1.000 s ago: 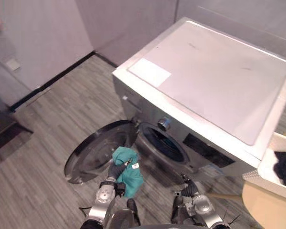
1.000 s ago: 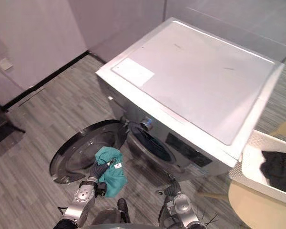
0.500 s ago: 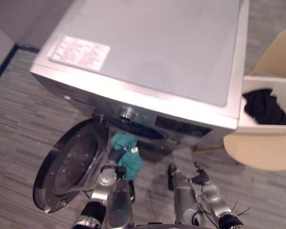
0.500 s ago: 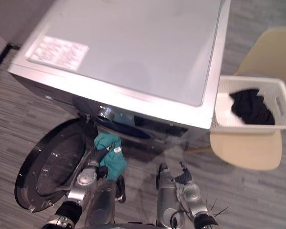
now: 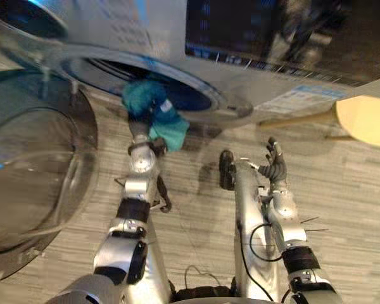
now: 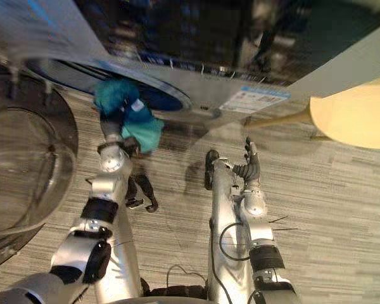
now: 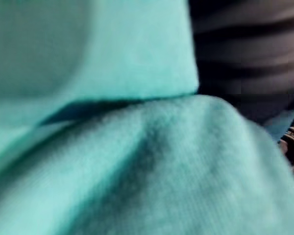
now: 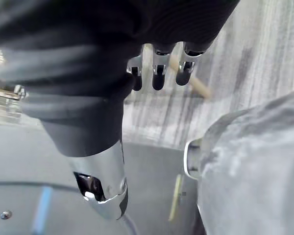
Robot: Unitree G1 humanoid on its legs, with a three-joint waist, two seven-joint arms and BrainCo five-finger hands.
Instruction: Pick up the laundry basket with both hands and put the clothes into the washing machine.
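A teal garment (image 5: 153,115) hangs bunched at the lower rim of the washing machine's round drum opening (image 5: 193,96). My left hand (image 5: 139,132) reaches up from below and is shut on this cloth, its fingers mostly buried in it. In the left wrist view the teal cloth (image 7: 112,147) lies right against the camera, beside the hand's dark cover (image 7: 245,58). My right hand (image 5: 273,166) hovers low over the floor to the right of the opening, fingers (image 8: 157,73) relaxed and holding nothing.
The washer's glass door (image 5: 31,164) stands swung open on the left, close to my left arm. The machine's silver front panel (image 5: 272,50) spans the top. A beige chair seat (image 5: 367,117) and its wooden leg (image 5: 297,119) are at the right, over grey plank flooring.
The camera has dropped low and close to the washer's front, so the whole scene has shifted. My left hand has carried the teal garment down to the drum opening.
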